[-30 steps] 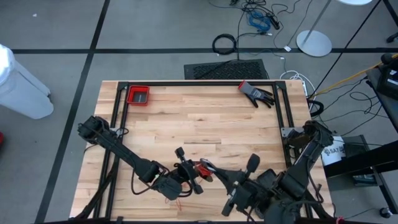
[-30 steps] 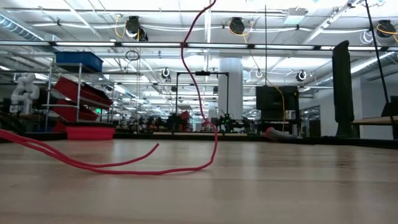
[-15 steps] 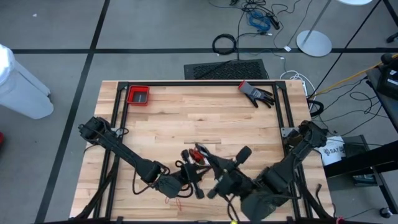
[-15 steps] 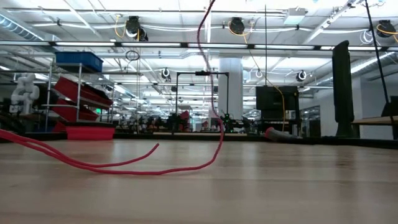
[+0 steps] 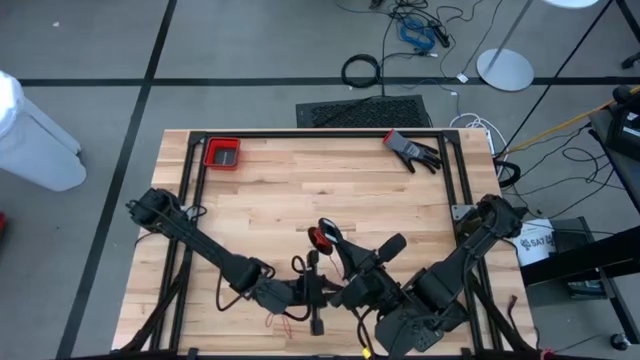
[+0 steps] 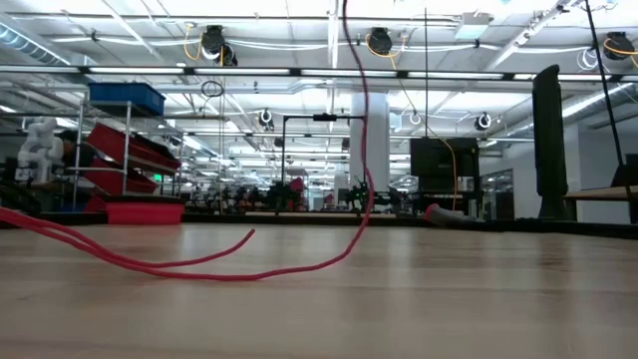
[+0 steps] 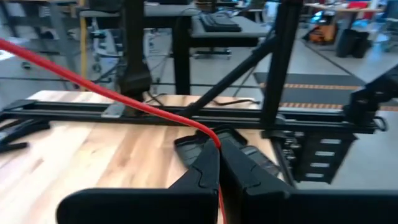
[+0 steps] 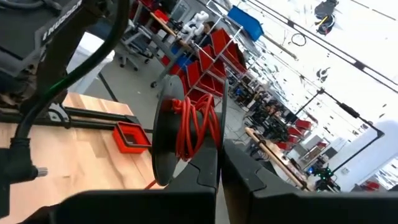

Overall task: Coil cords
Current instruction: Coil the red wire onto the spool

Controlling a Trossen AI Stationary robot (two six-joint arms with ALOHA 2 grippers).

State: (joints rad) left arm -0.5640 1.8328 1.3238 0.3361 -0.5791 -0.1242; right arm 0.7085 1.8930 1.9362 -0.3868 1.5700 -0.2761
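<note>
Only the wrist views show both grippers' fingers pinching the red cord [image 7: 124,102], spool-wound [image 8: 189,127] rightward.

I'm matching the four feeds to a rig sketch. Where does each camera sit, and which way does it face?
High: overhead, straight down; both arms, table.
Low: table height, level into the room; red cord hanging, no arms.
Left wrist: past the left pincer, shut on the cord.
Right wrist: past the right pincer, shut on the spool.
Shared: the cord shows in all four.
</note>
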